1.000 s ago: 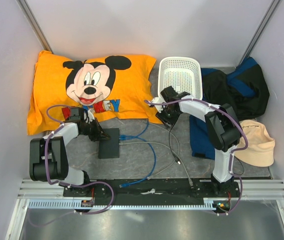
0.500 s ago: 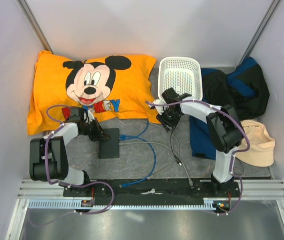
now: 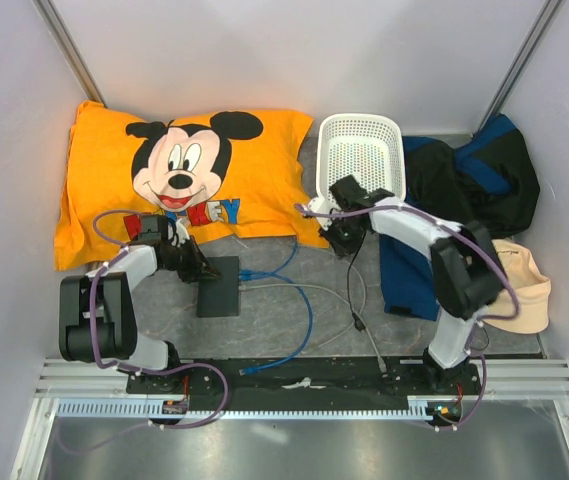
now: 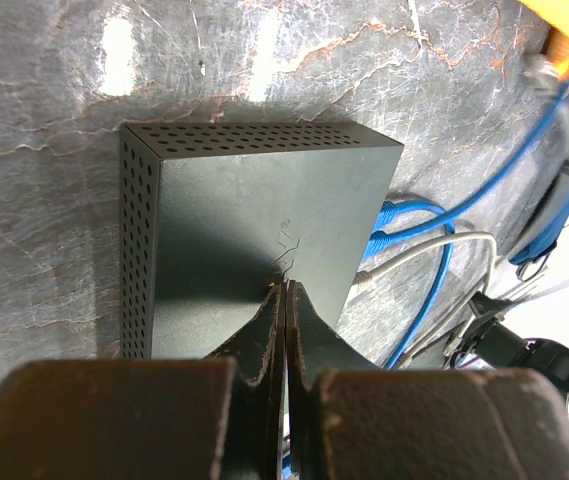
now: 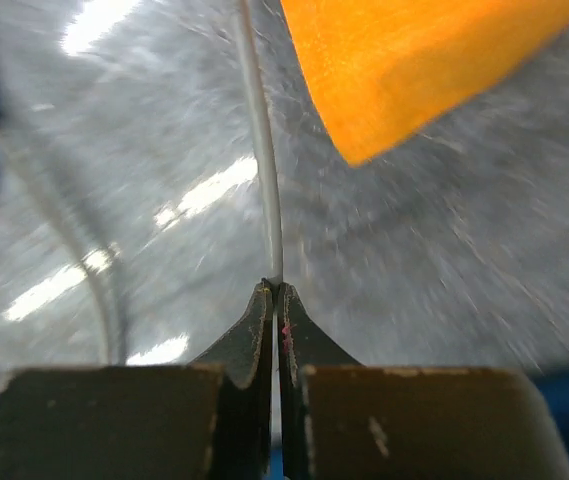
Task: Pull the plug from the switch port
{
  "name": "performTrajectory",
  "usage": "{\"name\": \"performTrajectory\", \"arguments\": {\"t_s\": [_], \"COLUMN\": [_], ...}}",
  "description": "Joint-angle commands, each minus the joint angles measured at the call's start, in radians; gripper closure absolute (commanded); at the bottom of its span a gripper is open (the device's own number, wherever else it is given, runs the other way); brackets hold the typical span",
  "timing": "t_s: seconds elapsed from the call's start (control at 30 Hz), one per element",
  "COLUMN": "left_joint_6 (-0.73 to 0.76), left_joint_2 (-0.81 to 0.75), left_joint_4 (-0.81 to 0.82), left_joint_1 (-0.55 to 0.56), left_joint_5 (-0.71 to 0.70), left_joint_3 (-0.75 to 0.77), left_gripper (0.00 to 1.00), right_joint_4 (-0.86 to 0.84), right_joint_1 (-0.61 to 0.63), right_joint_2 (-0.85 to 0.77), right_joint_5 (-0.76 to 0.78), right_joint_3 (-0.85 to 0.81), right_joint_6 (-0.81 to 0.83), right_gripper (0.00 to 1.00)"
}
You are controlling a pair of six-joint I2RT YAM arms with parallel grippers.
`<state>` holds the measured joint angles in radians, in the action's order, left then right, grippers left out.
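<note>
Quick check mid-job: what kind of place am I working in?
Likely a staged robot test booth, not a home: plain white wall panels, a metal mounting rail, and household props like a Mickey pillow and white basket.

We see the switch port [image 3: 218, 288] lying flat on the grey bench, a thin, matte dark-grey box with rows of small vent holes along its side walls. Three cables meet its right-hand edge side by side: two blue cables [image 3: 310, 312] and a grey cable [image 3: 284, 285]. The blue plugs sit against the box wall, with the grey plug [image 4: 366, 276] just beside them. We cannot tell whether any is fully seated. All three cables loop away across the bench. The right hand [image 5: 274, 292] is pinched on a thin pale cable [image 5: 262, 170], and we cannot tell if it is that grey one.
</note>
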<state>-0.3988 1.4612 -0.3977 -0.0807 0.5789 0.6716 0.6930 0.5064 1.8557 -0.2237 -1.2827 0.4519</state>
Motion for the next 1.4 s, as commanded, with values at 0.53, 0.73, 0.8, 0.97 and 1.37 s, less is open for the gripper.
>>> {"name": "performTrajectory", "arguments": {"t_s": [0.53,0.73,0.8,0.97,1.37], "left_joint_6": [0.081,0.086,0.086,0.084,0.089], "left_joint_2": [0.085,0.074,0.071,0.067,0.059], "left_joint_4": [-0.004,-0.004,-0.004,-0.003,-0.006], "left_joint_1": [0.012,0.012,0.012,0.012,0.012], "left_joint_5": [-0.169,-0.169,-0.171,-0.174,-0.18], "left_joint_3": [-0.012,-0.015,-0.017,-0.02,-0.023], "left_gripper": [0.97,0.97,0.97,0.97,0.97], "right_joint_4": [0.067,0.005,0.014,-0.039,-0.006], "right_joint_1": [-0.464,-0.64,-0.64,-0.514,-0.088], "right_joint_2": [-0.544,-0.52,-0.536,-0.569,-0.071], "right_joint_5": [0.218,0.227,0.126,-0.152,-0.612], "right_joint_3": [0.21,0.204,0.148,0.023,-0.248], "right_joint_6": [0.008,-0.013,0.004,-0.076,-0.202], "right_gripper": [1.0,1.0,0.8,0.41,0.3]}}
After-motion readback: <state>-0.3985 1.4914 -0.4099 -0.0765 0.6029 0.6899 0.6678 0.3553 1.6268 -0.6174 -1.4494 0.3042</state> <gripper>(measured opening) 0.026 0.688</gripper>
